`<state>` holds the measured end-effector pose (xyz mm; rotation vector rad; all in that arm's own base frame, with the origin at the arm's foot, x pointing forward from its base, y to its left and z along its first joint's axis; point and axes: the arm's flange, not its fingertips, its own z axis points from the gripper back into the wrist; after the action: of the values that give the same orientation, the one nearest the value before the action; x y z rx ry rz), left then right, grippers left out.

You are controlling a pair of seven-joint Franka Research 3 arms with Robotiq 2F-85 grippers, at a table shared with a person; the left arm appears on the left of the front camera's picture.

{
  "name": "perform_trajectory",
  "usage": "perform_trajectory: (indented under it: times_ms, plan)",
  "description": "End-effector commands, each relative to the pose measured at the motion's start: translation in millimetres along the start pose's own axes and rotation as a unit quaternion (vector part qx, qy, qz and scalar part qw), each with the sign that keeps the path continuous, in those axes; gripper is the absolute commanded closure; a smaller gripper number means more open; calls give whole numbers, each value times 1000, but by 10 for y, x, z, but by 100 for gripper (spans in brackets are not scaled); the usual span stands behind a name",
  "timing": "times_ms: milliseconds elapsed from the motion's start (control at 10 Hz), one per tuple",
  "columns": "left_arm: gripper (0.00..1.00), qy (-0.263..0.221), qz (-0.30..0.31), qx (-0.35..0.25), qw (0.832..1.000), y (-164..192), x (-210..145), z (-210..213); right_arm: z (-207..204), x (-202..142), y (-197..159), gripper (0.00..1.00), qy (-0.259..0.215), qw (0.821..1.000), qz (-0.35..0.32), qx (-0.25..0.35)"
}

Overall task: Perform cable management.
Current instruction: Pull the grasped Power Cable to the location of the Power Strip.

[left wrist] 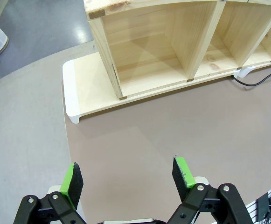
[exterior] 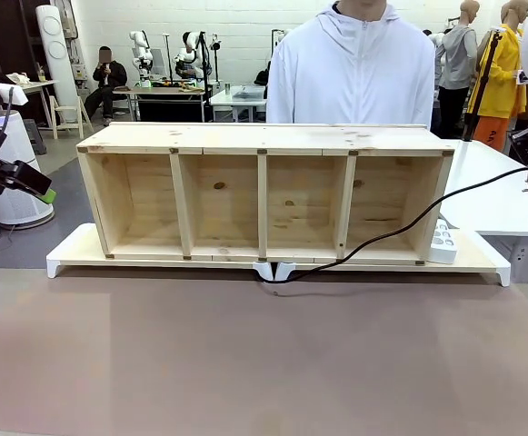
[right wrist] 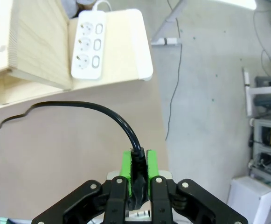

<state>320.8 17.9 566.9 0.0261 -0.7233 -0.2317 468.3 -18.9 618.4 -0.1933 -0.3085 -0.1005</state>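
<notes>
Brown matting covers the table (exterior: 245,363) in front of me, and a person (exterior: 350,64) in a white hooded jacket stands at its far edge. Over the table's left edge my left gripper (left wrist: 127,175) hangs above bare matting, its green pads (left wrist: 71,179) spread wide with nothing between them. Past it, a long wooden shelf (exterior: 264,136) with four open compartments stands on a low white riser (exterior: 64,259) that runs nearly the width of the table. The cable (exterior: 382,232) has its low end on the matting at the riser's front edge, below the shelf's middle divider. From there it runs right, crosses the front of the rightmost compartment and climbs off the surface toward the table's right edge. A white power strip (right wrist: 89,44) with three sockets lies on the riser's right end, just beside the shelf's end wall, and the cable passes in front of it without touching it. At the right my right gripper (right wrist: 139,163) is held in the air with its pads pressed together on the cable's thick black end, and the cord arches up out of the claw and away to the shelf.
</notes>
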Motion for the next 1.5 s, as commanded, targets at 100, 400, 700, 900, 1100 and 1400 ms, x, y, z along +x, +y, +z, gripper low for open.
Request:
perform_trajectory:
  times_ms: [100, 400, 700, 900, 1100, 1400]
  plan:
    - [0, -3, 1, 0, 1000, 2, 9, -15, -56, 353, -25, 84, -15, 999, 35, 36]
    - [0, -3, 1, 0, 1000, 2, 9, -15, -142, 639, -24, 84, -20, 995, 47, 81]
    - [0, -3, 1, 0, 1000, 2, 9, -15, -180, 910, -95, 84, -9, 996, 23, 88]
    - [0, -3, 1, 0, 1000, 2, 9, -15, -202, 1032, -100, 84, -5, 996, 20, 88]
    - [0, -3, 1, 0, 1000, 2, 9, -15, -204, 1173, -43, 84, 6, 996, 31, 84]
    - [0, -3, 1, 0, 1000, 2, 9, -15, -227, 1268, 0, 84, 10, 996, 35, 79]
